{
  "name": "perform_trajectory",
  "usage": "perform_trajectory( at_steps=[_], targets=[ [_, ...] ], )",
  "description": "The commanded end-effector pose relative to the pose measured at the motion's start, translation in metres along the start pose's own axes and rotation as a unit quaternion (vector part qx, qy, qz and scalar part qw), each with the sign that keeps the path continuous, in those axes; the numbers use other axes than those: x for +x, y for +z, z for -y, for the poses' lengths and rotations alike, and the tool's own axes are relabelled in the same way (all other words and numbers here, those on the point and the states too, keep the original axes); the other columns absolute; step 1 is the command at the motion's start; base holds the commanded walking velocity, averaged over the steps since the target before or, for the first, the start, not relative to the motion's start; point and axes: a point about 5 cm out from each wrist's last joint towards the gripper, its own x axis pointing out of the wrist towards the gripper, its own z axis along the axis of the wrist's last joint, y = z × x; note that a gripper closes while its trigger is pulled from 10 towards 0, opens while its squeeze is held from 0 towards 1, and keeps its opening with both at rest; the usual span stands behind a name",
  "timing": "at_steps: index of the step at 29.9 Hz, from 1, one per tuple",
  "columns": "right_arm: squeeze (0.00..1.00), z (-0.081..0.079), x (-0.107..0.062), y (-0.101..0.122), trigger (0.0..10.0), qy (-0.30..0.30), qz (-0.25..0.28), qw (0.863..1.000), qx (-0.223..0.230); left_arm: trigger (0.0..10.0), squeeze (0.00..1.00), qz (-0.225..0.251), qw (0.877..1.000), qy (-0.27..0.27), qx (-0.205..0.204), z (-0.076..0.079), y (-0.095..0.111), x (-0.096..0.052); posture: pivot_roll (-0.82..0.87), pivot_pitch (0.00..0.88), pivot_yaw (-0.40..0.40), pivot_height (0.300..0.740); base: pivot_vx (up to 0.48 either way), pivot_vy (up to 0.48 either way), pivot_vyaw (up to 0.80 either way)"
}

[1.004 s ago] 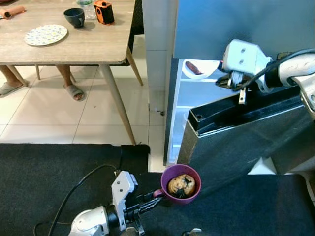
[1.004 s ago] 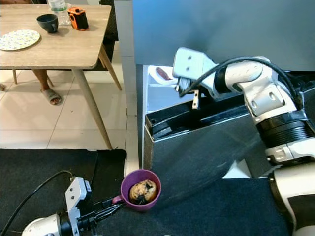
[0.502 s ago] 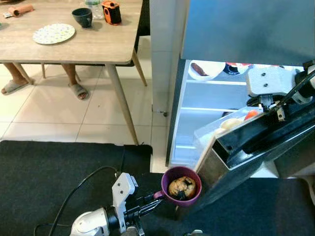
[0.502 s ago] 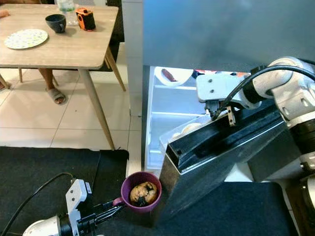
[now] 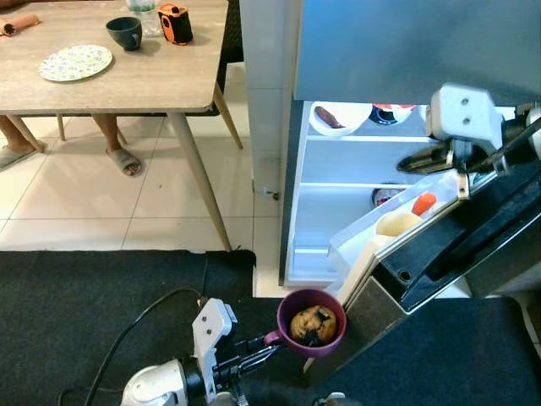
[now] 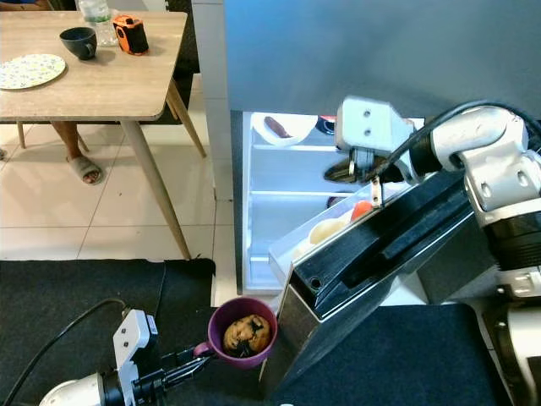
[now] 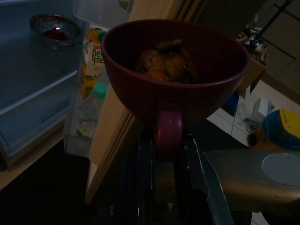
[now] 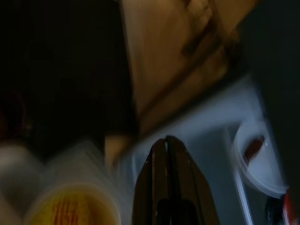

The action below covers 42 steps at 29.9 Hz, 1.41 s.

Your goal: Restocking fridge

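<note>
The fridge point(image 5: 363, 211) stands open, its lit white shelves showing, and its dark door point(image 6: 372, 254) is swung out toward the robot. The left gripper point(image 7: 166, 140) is low in front of the fridge, over the black mat point(image 5: 84, 313), and pinches the handle of a purple cup point(image 5: 311, 320) between its two black fingers point(image 7: 145, 173). The cup sits upright just beyond the fingertips, with its bowl on the far side of them and a brown muffin point(image 5: 314, 322) inside it. The cup is close beside the lower edge of the door, just outside the fridge and below its shelves.

The right gripper point(image 8: 166, 145) is up at the top edge of the door, near the fridge's upper shelf, and its fingers are pressed together with nothing between them. Just below it, the door's clear bin point(image 5: 372, 237) holds a pale yellow item point(image 5: 397, 223) and something orange point(image 5: 423, 203).

On the fridge's top shelf rests a white bowl point(image 5: 336, 118) with dark food in it, with a red-and-dark container point(image 5: 390, 112) beside it. Two shelves lower, a small bowl point(image 5: 385, 196) with red contents sits toward the door side.

To the left of the fridge stands a wooden table point(image 5: 127, 80) carrying a patterned plate point(image 5: 75, 63), a dark cup point(image 5: 124, 32) and an orange device point(image 5: 176, 22). Under the table are a person's feet in sandals point(image 5: 125, 160).
</note>
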Motion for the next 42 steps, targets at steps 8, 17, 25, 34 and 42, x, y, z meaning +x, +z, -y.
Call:
perform_trajectory(
  at_steps=[8,17,25,34,42],
  targets=[
    [0.00,0.019,-0.012,0.030,10.0,-0.140,0.178,0.973,0.052,10.0,0.00,-0.001,1.000,0.024,-0.014,0.000,-0.002,0.002,-0.08,0.172,-0.035,0.740,0.000,0.000,0.00],
    [0.00,0.009,0.002,0.022,10.0,-0.216,0.265,0.928,0.149,10.0,0.00,-0.008,0.999,0.044,-0.020,-0.004,0.000,0.004,-0.08,0.167,-0.031,0.740,0.000,0.000,0.00],
    [0.00,0.000,-0.002,0.014,10.0,-0.244,0.289,0.907,0.185,10.0,0.00,-0.007,0.999,0.045,-0.019,-0.004,0.000,0.004,-0.07,0.156,-0.031,0.740,-0.187,0.000,0.00],
    [0.00,-0.009,0.000,0.011,10.0,-0.239,0.283,0.908,0.197,10.0,0.00,-0.008,0.999,0.046,-0.015,-0.005,0.002,0.006,-0.07,0.162,-0.033,0.740,-0.319,0.000,0.00],
    [0.00,0.001,-0.013,0.009,10.0,-0.303,0.299,0.881,0.204,10.0,0.00,-0.007,0.999,0.045,-0.016,-0.003,0.002,0.006,-0.07,0.162,-0.033,0.740,-0.336,0.000,0.00]
  ],
)
